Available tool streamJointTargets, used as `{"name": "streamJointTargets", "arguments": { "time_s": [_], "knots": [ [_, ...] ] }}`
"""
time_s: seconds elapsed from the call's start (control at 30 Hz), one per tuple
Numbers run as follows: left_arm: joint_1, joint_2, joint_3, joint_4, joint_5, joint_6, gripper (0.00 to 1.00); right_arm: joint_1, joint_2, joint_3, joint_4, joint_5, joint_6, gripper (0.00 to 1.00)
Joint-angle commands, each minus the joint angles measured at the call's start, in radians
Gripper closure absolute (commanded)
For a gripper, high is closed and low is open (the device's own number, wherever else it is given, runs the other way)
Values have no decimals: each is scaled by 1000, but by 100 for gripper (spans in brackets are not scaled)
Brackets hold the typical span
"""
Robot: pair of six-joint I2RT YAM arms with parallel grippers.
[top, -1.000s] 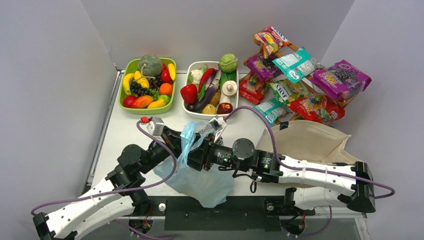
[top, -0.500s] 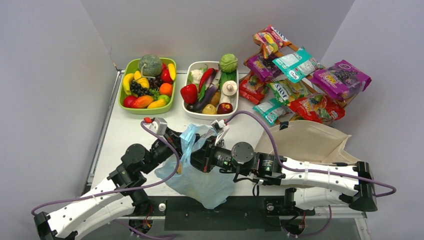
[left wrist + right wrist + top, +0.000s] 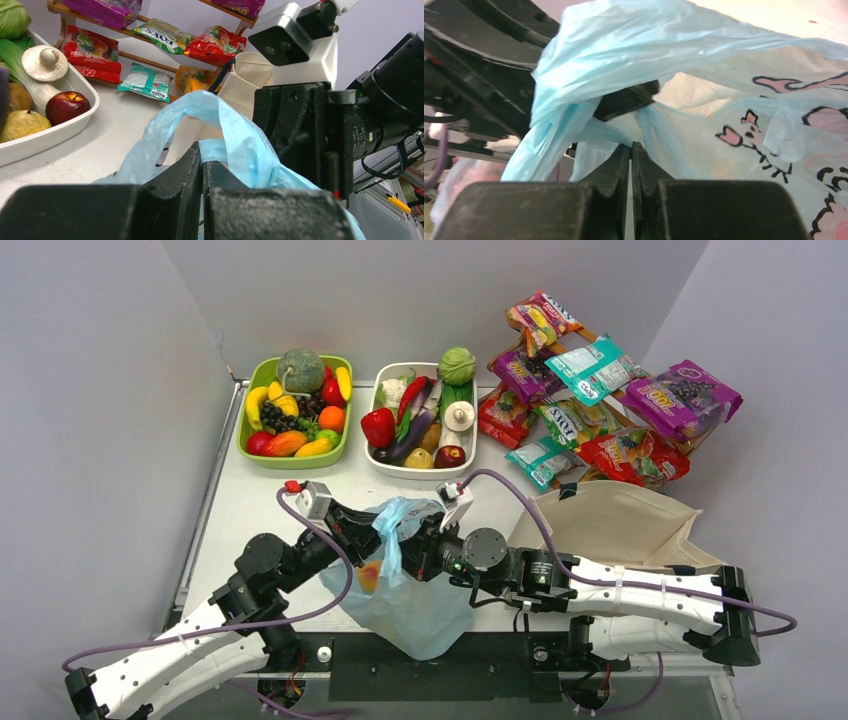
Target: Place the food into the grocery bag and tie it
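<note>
Left gripper (image 3: 201,161): jaws pressed flat together, no gap, with a fold of the grocery bag (image 3: 235,127) pinched at the tips. The left wrist cam shows one blue handle arching up and over just past the tips. The right arm's wrist camera (image 3: 292,42) sits close behind that handle.

Right gripper (image 3: 631,150): jaws also fully together, nipping a thin blue strand of the bag at the tips. Only this cam shows the bag's print (image 3: 744,127), pink cartoon shapes outlined in black, right of the tips. The left arm (image 3: 479,70) shows as a dark mass just beyond, up and left, under draped film.

The top cam gives what neither wrist cam does:
- Both grippers meet nose to nose at the bag's mouth.
- The bag body slumps back from the tips toward the arm bases, at the near table edge.
- An orange-red piece of food (image 3: 372,575) shows through the film on the left gripper's side.

Farther out from the left gripper, ahead and left, is the white tray (image 3: 75,125) with a red apple (image 3: 67,106) and a mushroom (image 3: 44,62). The beige canvas tote (image 3: 242,82) lies behind the handle. The snack packets (image 3: 92,47) are past the tray, well apart from the bag.

The green tray (image 3: 243,430) of fruit shows in the top cam only, far beyond the left gripper and beside the white tray.
</note>
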Motion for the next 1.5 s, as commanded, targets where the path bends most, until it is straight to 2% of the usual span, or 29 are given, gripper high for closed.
{"name": "streamJointTargets", "arguments": {
  "time_s": [0.0,0.3,0.6,0.7,0.9,1.13,1.3,1.47],
  "knots": [
    [-5,-5,41,21,26,15,100,3,-23,-22,-35,59,-12,100],
    [-5,-38,46,-59,17,11,100,23,-31,6,-93,83,-14,100],
    [-5,-102,94,-211,-16,22,100,43,-113,51,-262,212,-8,100],
    [-5,-101,94,-214,-18,23,100,47,-112,85,-321,247,-25,100],
    [-5,-61,122,-218,-16,20,100,85,-64,221,-450,369,-58,100],
    [-5,-8,202,-308,-22,21,100,142,83,465,-783,596,-24,100],
    [-5,27,270,-356,-24,20,100,161,178,578,-877,636,-24,100],
    [-5,70,327,-410,-45,14,100,194,242,684,-972,754,-9,100]
  ]
}}
